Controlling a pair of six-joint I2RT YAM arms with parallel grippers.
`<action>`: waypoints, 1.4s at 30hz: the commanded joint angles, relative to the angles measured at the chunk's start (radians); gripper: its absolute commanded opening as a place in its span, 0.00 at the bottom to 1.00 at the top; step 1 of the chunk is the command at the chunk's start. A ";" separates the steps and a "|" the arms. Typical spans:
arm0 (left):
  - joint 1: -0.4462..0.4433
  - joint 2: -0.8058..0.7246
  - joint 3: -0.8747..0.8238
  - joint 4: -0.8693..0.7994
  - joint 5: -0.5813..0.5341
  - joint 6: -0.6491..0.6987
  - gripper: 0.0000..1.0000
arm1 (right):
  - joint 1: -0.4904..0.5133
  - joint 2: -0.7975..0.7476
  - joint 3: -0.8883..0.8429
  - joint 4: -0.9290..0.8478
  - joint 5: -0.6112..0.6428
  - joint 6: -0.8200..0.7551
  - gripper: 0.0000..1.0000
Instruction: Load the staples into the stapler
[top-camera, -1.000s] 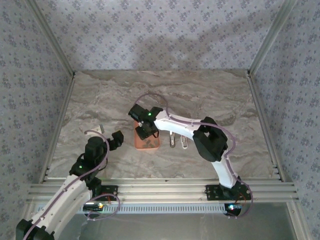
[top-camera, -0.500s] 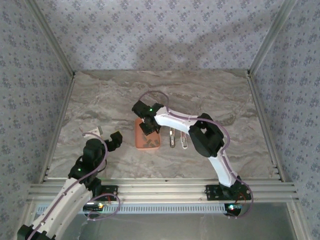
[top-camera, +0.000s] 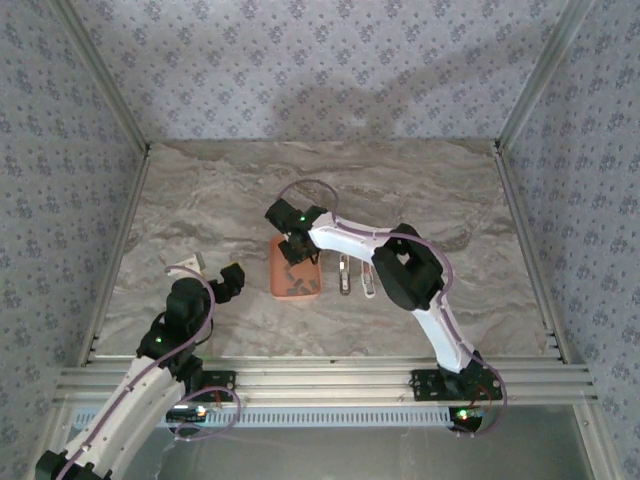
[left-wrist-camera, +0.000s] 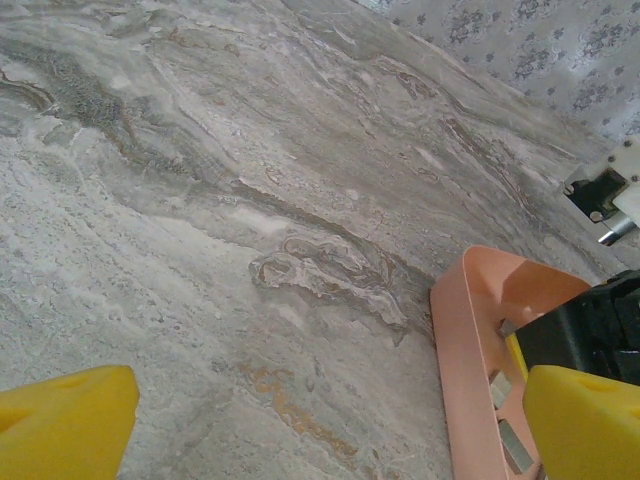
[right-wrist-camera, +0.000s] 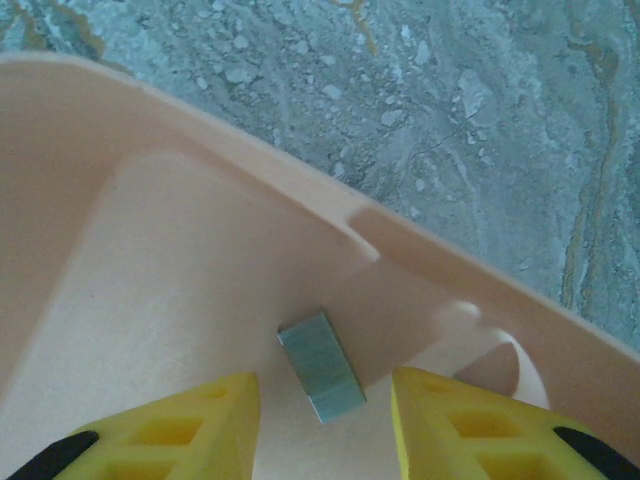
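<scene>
Salmon tray (top-camera: 276, 278) mid-table, w/ staples (right-wrist-camera: 320, 365) flat on its floor. Right gripper (right-wrist-camera: 322, 395) low inside tray, parted either side of one strip, not touching it. Just right of tray, on marble table (top-camera: 450, 200): stapler (top-camera: 345, 280), lying open in two halves. Left gripper (left-wrist-camera: 325, 420) spread wide, empty, near tray's left wall.

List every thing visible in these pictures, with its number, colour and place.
table: one, grey marble, under everything.
walls: three, bluish patterned, around the table.
tray: one, salmon-orange, middle of the table.
staples: several, grey, inside the tray; exact number unclear.
stapler: one, grey-silver, lying open right of the tray.
left claw: one, yellow, open, left of the tray.
right claw: one, yellow, open, inside the tray, either side of one of the staples.
</scene>
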 joint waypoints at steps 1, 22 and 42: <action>0.011 -0.008 -0.010 0.004 0.000 -0.014 0.99 | -0.005 0.019 0.033 0.010 0.021 0.001 0.40; 0.020 -0.012 -0.016 0.012 0.009 -0.015 0.99 | -0.028 0.066 0.049 -0.009 -0.051 0.008 0.24; 0.023 -0.012 0.003 0.002 0.084 -0.027 0.97 | -0.010 -0.140 -0.075 0.067 -0.042 0.022 0.17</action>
